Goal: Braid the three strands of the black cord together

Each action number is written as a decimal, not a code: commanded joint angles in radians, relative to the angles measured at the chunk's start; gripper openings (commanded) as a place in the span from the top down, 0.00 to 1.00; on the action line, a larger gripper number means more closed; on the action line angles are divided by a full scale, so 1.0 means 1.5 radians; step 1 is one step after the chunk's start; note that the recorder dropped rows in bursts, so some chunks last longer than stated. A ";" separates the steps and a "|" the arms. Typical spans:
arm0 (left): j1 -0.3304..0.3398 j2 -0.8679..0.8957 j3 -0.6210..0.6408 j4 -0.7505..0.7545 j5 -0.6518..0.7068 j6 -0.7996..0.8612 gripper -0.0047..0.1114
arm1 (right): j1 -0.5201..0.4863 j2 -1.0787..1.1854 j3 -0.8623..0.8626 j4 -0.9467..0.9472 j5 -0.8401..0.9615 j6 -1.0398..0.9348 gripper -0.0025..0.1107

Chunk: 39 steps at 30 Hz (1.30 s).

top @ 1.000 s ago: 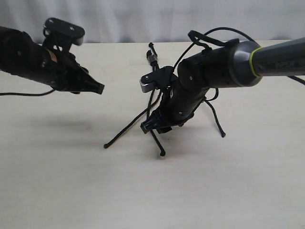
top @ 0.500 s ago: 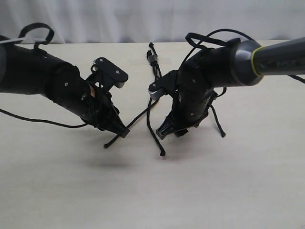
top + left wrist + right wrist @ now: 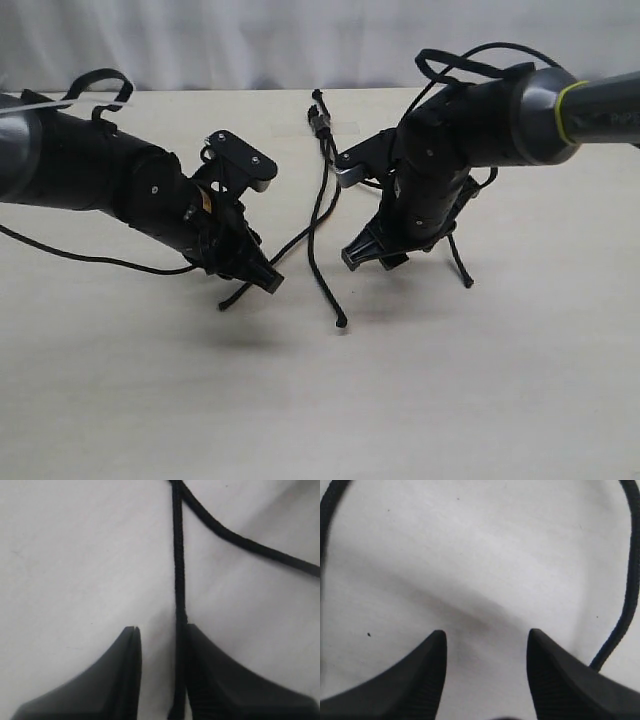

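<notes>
While the thin matte black three-strand cord (image 3: pixel 320 122) is lying fanned on the pale tabletop (image 3: pixel 500 380), I am watching the left gripper (image 3: pixel 266 283) standing parted with the left strand (image 3: pixel 177 580) between its fingers; the right gripper (image 3: pixel 487 635) is hovering agape, empty, between the middle strand (image 3: pixel 314 265) and right strand (image 3: pixel 458 262).

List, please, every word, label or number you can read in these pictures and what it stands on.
None legible.
Small orange patch on the black left arm: too small to read.
Grey tube of the right arm: nothing readable.
Wrist views: no text.
</notes>
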 commanded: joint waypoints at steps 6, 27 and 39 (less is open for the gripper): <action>-0.015 0.056 0.001 -0.004 -0.063 0.006 0.71 | -0.003 -0.008 -0.002 -0.005 0.003 0.003 0.56; 0.047 -0.011 0.001 0.019 -0.030 0.016 0.96 | -0.003 -0.010 -0.002 0.124 0.000 -0.036 0.83; 0.073 -0.041 0.001 0.009 -0.059 0.016 0.96 | 0.029 -0.010 -0.002 0.170 -0.085 -0.036 0.62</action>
